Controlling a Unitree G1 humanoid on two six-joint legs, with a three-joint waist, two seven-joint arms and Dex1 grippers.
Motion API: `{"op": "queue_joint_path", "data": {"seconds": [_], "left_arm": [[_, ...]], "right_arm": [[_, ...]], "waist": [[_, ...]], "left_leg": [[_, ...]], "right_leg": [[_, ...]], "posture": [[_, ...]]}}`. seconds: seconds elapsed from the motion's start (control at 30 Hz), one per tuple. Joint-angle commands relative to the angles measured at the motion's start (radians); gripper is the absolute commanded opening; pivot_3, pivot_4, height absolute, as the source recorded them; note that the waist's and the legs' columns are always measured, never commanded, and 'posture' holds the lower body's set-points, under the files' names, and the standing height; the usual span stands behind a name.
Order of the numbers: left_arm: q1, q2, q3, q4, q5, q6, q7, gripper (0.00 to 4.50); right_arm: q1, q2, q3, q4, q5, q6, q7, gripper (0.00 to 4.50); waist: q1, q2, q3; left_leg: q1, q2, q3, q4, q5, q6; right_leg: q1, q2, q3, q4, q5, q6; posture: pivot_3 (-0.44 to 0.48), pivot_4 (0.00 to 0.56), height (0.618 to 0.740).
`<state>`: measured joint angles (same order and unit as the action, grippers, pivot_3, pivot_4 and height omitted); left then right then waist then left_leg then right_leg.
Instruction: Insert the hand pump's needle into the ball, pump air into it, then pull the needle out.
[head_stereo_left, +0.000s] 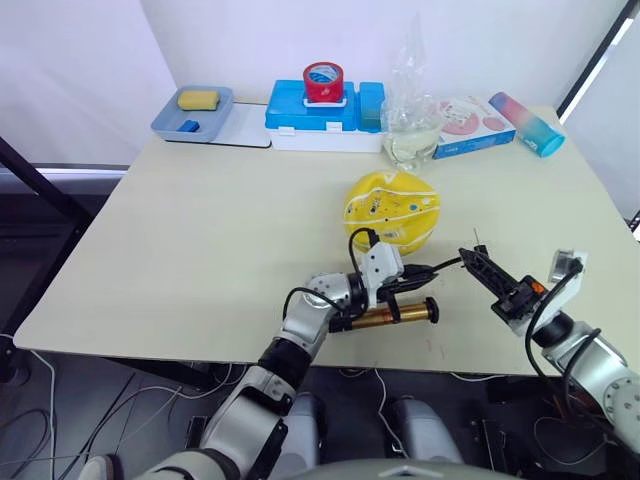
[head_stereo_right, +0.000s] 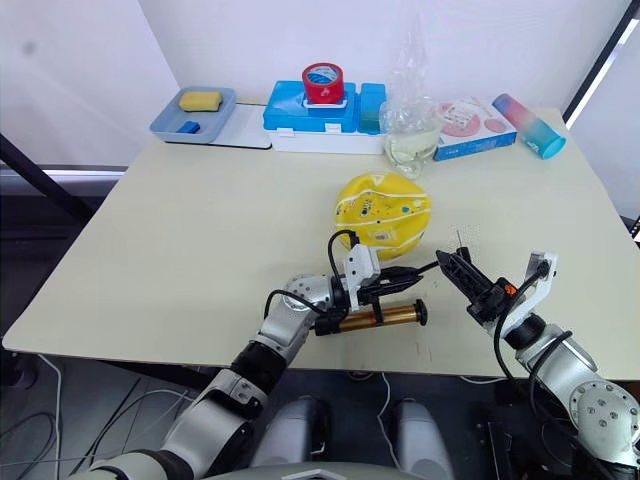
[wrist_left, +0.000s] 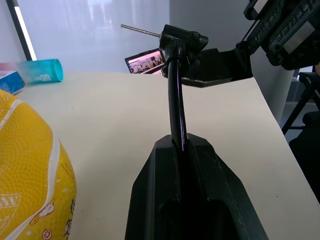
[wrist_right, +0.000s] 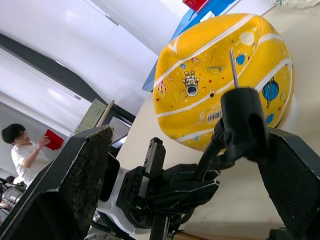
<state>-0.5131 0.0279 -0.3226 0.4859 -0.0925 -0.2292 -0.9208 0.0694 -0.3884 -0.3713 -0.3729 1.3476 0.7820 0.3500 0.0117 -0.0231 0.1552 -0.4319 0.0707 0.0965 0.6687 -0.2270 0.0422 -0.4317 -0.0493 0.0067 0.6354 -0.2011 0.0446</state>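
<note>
From the head views, the ball sits on the worktop just beyond both arms, and nothing is in it yet. The left pincer is clamped on the hose of the hand pump, whose gold barrel lies near the front edge; the right pincer is open near the needle, held up short of the ball. In the left wrist view, the black hose runs between that pincer's fingers up to the needle's fitting, its pin pointing into open air. In the right wrist view, the pin stands upright in front of the ball's printed skin, not touching it. So I judge only the pickup is done; insertion, pumping and withdrawal all remain.
</note>
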Motion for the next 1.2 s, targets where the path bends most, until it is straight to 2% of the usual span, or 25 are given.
{"op": "queue_joint_path", "data": {"seconds": [0.03,0.13,0.17,0.2,0.27,0.3,0.33,0.43,0.47,0.73,0.87,1.07,1.2], "left_arm": [[-0.020,-0.015,0.008,-0.005,-0.015,-0.027,-0.006,0.08],[-0.018,-0.014,0.008,-0.004,-0.015,-0.029,-0.010,0.08],[-0.018,-0.015,0.008,-0.003,-0.015,-0.029,-0.010,0.00],[-0.019,-0.016,0.009,-0.002,-0.014,-0.030,-0.010,0.00],[-0.021,-0.018,0.010,0.001,-0.013,-0.030,-0.010,0.00],[-0.022,-0.018,0.011,0.002,-0.012,-0.030,-0.010,0.00],[-0.023,-0.020,0.012,0.004,-0.012,-0.030,-0.009,0.00],[-0.019,-0.023,0.012,0.011,-0.008,-0.031,-0.004,0.00],[-0.017,-0.022,0.012,0.012,-0.006,-0.031,-0.004,0.00],[-0.015,0.028,0.031,-0.046,-0.007,0.014,0.000,0.00],[-0.013,0.054,0.049,-0.118,-0.040,0.056,-0.012,1.53],[-0.021,0.126,0.087,-0.282,-0.050,0.169,0.016,4.47],[-0.040,0.182,0.137,-0.404,-0.071,0.295,0.059,4.47]], "right_arm": [[-0.013,-0.005,-0.024,-0.007,0.029,-0.016,-0.009,4.50],[-0.015,-0.006,-0.023,-0.004,0.028,-0.017,-0.010,4.50],[-0.012,-0.005,-0.023,-0.003,0.023,-0.019,-0.007,3.97],[-0.010,-0.005,-0.022,-0.002,0.017,-0.022,-0.003,3.81],[-0.006,-0.007,-0.021,0.001,0.006,-0.025,0.004,2.95],[-0.005,-0.008,-0.020,0.002,0.003,-0.026,0.007,2.32],[-0.004,-0.008,-0.020,0.003,-0.001,-0.028,0.010,2.04],[0.001,0.001,-0.026,0.010,-0.013,-0.043,0.006,0.63],[0.000,-0.002,-0.025,0.010,-0.025,-0.049,0.009,0.31],[-0.002,-0.086,0.000,0.012,-0.180,-0.077,0.113,0.31],[-0.015,-0.133,0.013,0.003,-0.274,-0.115,0.179,0.31],[0.006,-0.267,0.015,0.017,-0.444,-0.222,0.369,0.31],[0.017,-0.326,0.011,0.027,-0.523,-0.303,0.484,0.31]], "waist": [[0.000,0.000,0.000],[0.000,0.000,0.000],[0.000,0.000,0.000],[0.000,0.000,0.000],[0.000,0.000,0.000],[0.000,0.000,0.000],[0.000,0.000,0.000],[0.000,0.000,0.000],[0.000,0.000,0.000],[0.000,0.000,0.000],[-0.001,0.000,0.000],[0.002,0.000,0.000],[0.001,0.000,0.000]], "left_leg": [[0.000,0.000,0.000,0.000,0.000,0.000],[0.000,0.000,0.000,0.000,0.000,0.000],[0.000,0.000,0.000,0.000,0.000,0.000],[0.000,0.000,0.000,0.000,0.000,0.000],[0.000,0.000,0.000,0.000,0.000,0.000],[0.000,0.000,0.000,0.000,0.000,0.000],[0.000,0.000,0.000,0.000,0.000,0.000],[0.000,0.000,0.000,0.000,0.000,0.000],[0.000,0.000,0.000,0.000,0.000,0.000],[0.000,0.000,0.000,0.000,0.000,0.000],[0.000,0.000,0.000,0.000,0.000,0.000],[0.000,0.000,0.001,0.001,0.000,0.000],[0.000,0.000,0.001,0.001,0.000,0.000]], "right_leg": [[0.000,0.000,0.000,0.000,0.000,0.000],[0.000,0.000,0.000,0.000,0.000,0.000],[0.000,0.000,0.000,0.000,0.000,0.000],[0.000,0.000,0.000,0.000,0.000,0.000],[0.000,0.000,0.000,0.000,0.000,0.000],[0.000,0.000,0.000,0.000,0.000,0.000],[0.000,0.000,0.000,0.000,0.000,0.000],[0.000,0.000,0.000,0.000,0.000,0.000],[0.000,0.000,0.000,0.000,0.000,0.000],[0.000,0.000,0.000,0.000,0.000,0.000],[0.000,0.000,0.000,0.000,0.000,0.000],[0.000,0.000,0.000,0.000,0.000,0.000],[0.000,0.001,0.000,0.000,0.000,0.000]], "posture": [[0.000,0.150,0.739],[0.000,0.150,0.739],[0.000,0.150,0.739],[0.000,0.150,0.739],[0.000,0.150,0.739],[0.000,0.150,0.739],[0.000,0.150,0.739],[0.000,0.150,0.739],[0.000,0.150,0.739],[0.000,0.150,0.739],[0.000,0.150,0.739],[0.000,0.150,0.739],[0.000,0.150,0.739]]}}
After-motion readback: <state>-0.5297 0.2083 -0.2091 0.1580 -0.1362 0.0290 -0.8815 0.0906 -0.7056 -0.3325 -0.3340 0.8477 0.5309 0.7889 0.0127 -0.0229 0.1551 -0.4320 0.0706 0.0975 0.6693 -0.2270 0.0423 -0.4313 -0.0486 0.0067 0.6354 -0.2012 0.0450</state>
